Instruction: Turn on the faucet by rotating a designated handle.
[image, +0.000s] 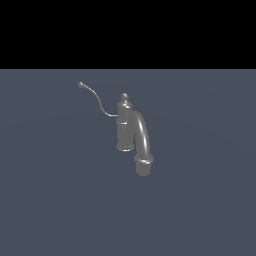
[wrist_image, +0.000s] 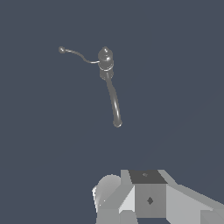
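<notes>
pincer fingers unseen, open or closed unclear, well apart from faucet (image: 131, 132). approach handle (image: 95, 99) near ball tip, push sideways round post.

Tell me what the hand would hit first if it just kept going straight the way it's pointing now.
Probably bare floor, not the faucet. In the wrist view the faucet and its handle sit well off from the hand body; the fingertips aren't visible. Depth is unclear, so this is a rough judgement.
</notes>
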